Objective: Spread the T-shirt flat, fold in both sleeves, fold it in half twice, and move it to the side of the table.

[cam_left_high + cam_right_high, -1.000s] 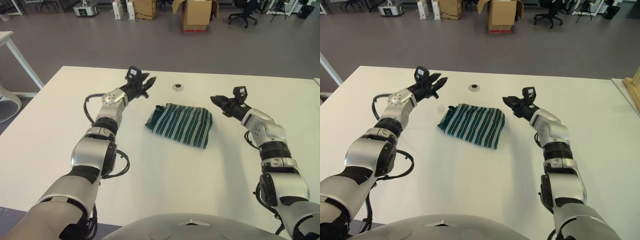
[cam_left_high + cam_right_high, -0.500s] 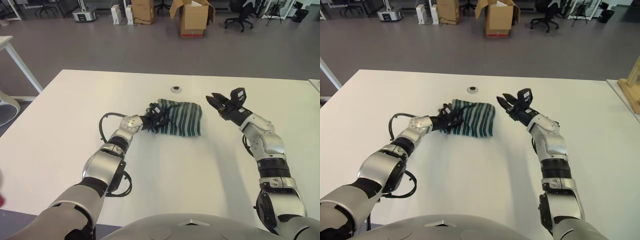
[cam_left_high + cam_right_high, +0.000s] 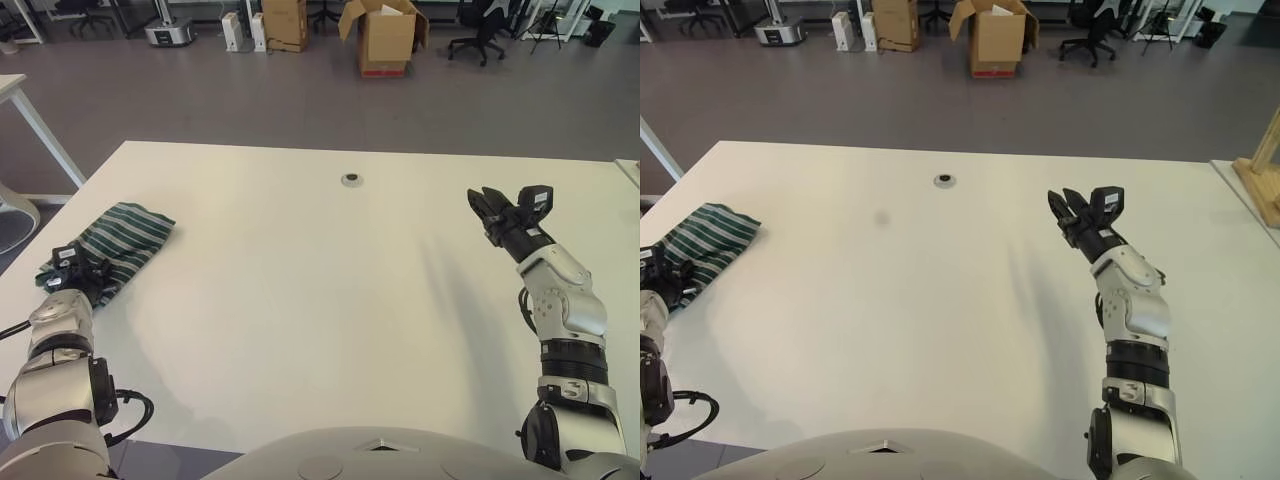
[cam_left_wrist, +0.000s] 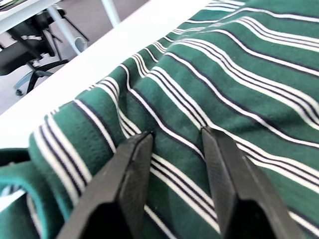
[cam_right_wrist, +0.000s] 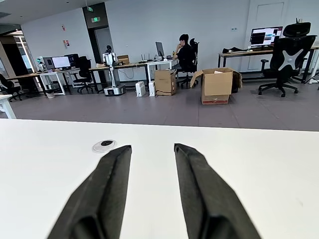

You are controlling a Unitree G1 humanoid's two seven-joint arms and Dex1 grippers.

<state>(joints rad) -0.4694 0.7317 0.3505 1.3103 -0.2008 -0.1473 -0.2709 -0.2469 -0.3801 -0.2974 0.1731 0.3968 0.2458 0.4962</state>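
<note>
The green-and-white striped T-shirt (image 3: 118, 233) lies folded in a small bundle at the left side of the white table (image 3: 320, 300), close to its left edge. My left gripper (image 3: 76, 270) rests at the bundle's near end. In the left wrist view its fingers (image 4: 130, 179) stand apart just over the striped cloth (image 4: 234, 74), so it is open with fabric showing in the gap. My right gripper (image 3: 497, 205) hangs open above the table's right part, far from the shirt, with nothing between its fingers (image 5: 102, 194).
A small round grommet (image 3: 351, 180) sits in the tabletop near the far edge. The table's left edge runs right beside the shirt. Cardboard boxes (image 3: 385, 35) and office chairs stand on the floor beyond the table.
The left gripper has carried the folded shirt from the table's middle to its left side. The right gripper has drawn back a little to the right.
</note>
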